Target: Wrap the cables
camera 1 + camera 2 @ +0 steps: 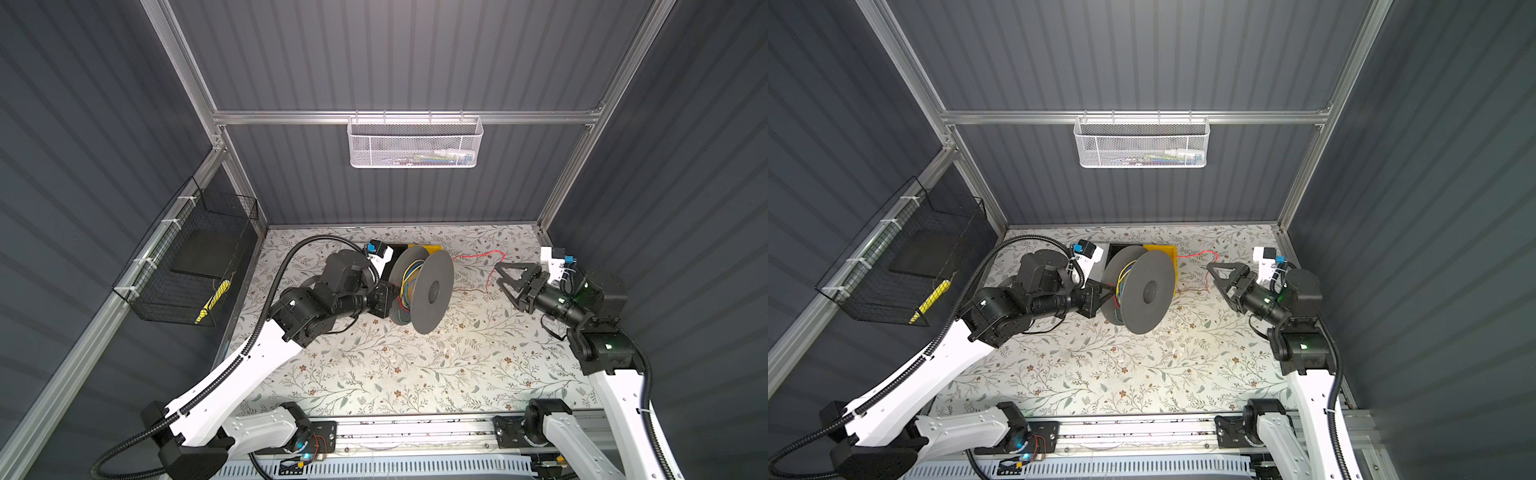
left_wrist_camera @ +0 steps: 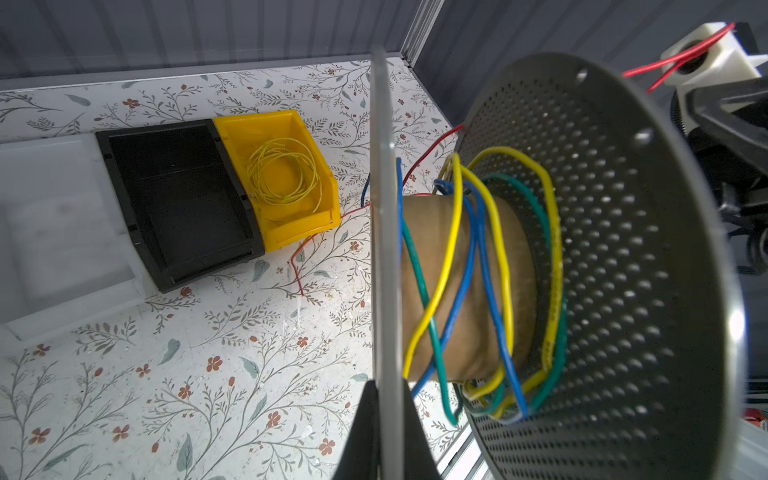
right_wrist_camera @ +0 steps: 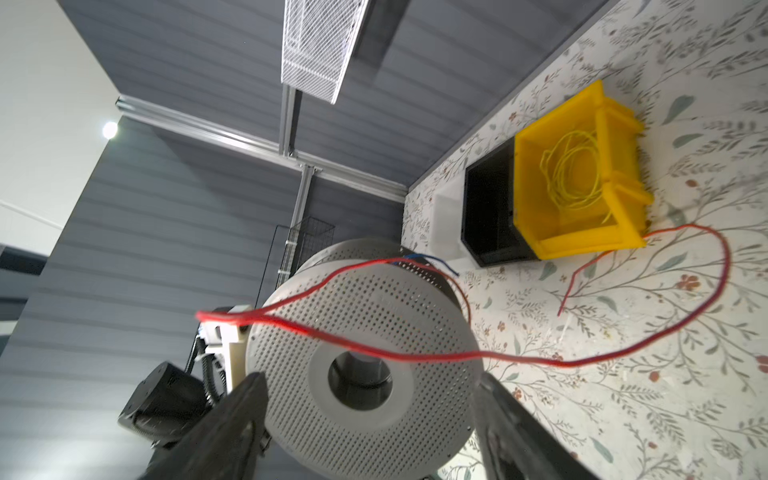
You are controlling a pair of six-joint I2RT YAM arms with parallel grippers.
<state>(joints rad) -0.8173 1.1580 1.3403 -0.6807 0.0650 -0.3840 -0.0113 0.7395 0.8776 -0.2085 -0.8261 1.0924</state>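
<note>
L tool (image 2: 388,388), perforated grey spool (image 2: 602,249), thin red cable (image 3: 726,266)

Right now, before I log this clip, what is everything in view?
spool: one, grey, table centre
wound cables: three colours, yellow, blue, green, round spool core
red cable: one, red, trailing from spool across table
wire coil: one, yellow, in yellow bin
yellow bin: one, yellow, table back
black bin: one, black, beside yellow bin
white tray: one, white, beside black bin
mesh basket: one, white, rear rail
wire basket: one, black, left wall
left pincer: one, black, shut on spool flange
right pincer: one, black, open, right of spool
</note>
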